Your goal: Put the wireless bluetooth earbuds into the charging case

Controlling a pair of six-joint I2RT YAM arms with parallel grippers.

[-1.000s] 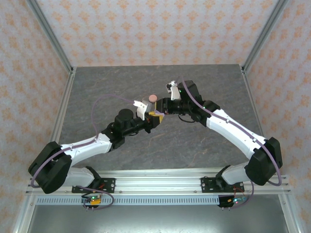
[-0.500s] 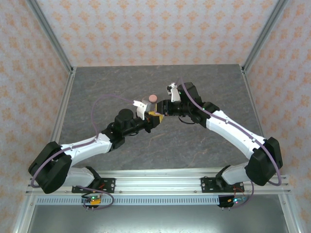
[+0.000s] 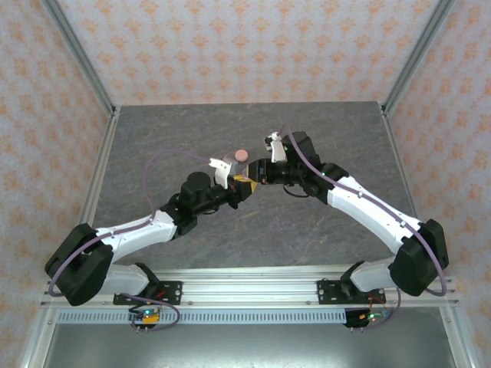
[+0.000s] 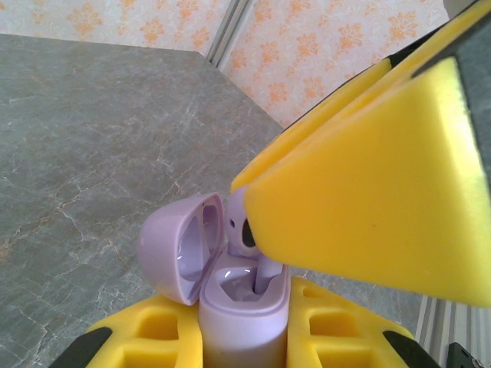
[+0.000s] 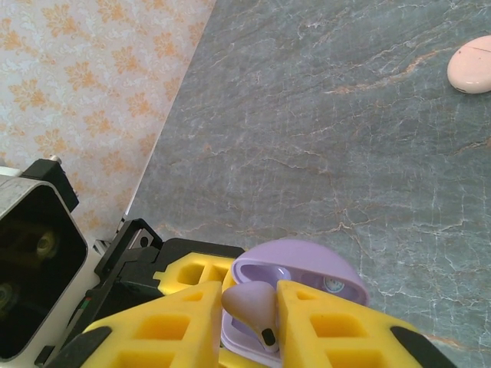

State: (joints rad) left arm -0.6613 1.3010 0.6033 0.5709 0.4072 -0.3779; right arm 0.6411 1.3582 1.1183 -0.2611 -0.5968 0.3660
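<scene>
My left gripper is shut on the body of a lilac charging case, held upright off the table with its lid hinged open. My right gripper is shut on a lilac earbud, pinched between its yellow fingers. The earbud hangs over the open case with its stem reaching down into the right well; the left well looks empty. From above, the two grippers meet at mid-table: left gripper, right gripper.
A closed salmon-pink round case lies on the grey marbled table just behind the grippers, and sits far right in the right wrist view as the pink case. Patterned walls and aluminium posts enclose the table.
The right gripper has edged slightly right and down. The left arm has stayed still.
</scene>
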